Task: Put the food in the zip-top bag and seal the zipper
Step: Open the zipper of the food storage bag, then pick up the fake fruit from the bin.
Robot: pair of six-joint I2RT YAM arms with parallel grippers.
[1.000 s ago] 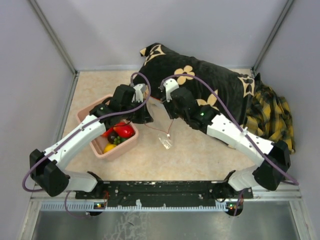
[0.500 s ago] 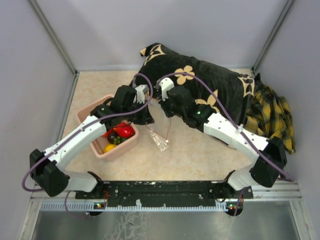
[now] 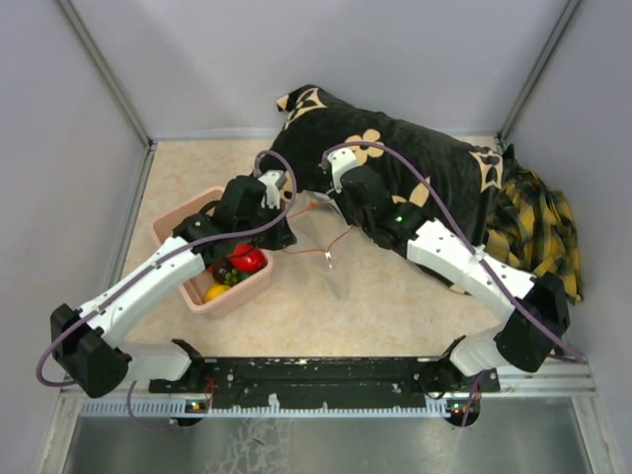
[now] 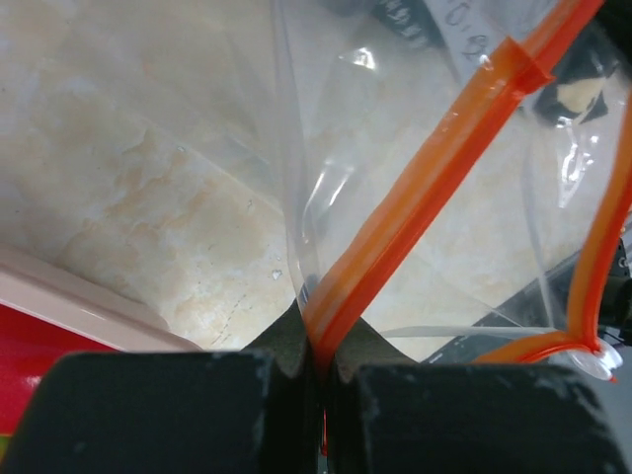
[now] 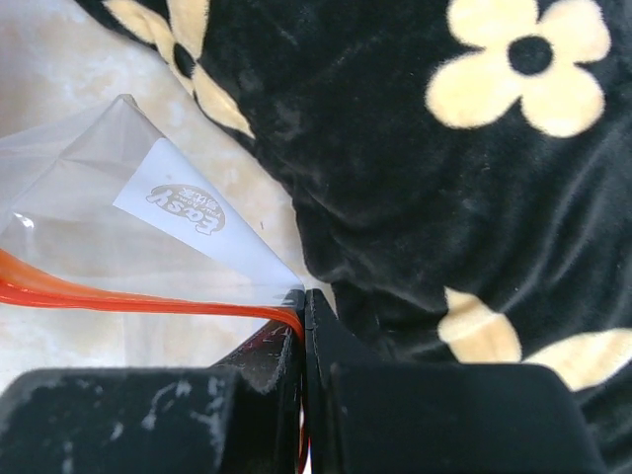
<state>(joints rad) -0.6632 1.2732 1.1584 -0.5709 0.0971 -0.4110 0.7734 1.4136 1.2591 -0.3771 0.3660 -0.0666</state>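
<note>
The zip-top bag (image 3: 322,235) hangs clear and floppy between my two grippers above the beige tabletop. My left gripper (image 4: 318,341) is shut on the orange zipper (image 4: 425,168), which runs up and to the right from its jaws. My right gripper (image 5: 304,301) is shut on the other end of the zipper (image 5: 118,296), beside the bag's pale printed label (image 5: 188,207). From above, the left gripper (image 3: 284,235) and the right gripper (image 3: 336,202) are close together. The food (image 3: 247,259), in red, yellow and green pieces, lies in the pink tub under the left arm.
The pink tub (image 3: 170,223) stands at the left, its rim (image 4: 89,308) just below the left gripper. A black flowered cushion (image 3: 415,158) lies right behind the right gripper, with a yellow plaid cloth (image 3: 533,222) beyond it. Grey walls enclose the table.
My right gripper has shut on the bag's zipper end and drawn back toward the cushion. The bag now hangs stretched between both grippers. The left gripper stayed shut and shifted slightly.
</note>
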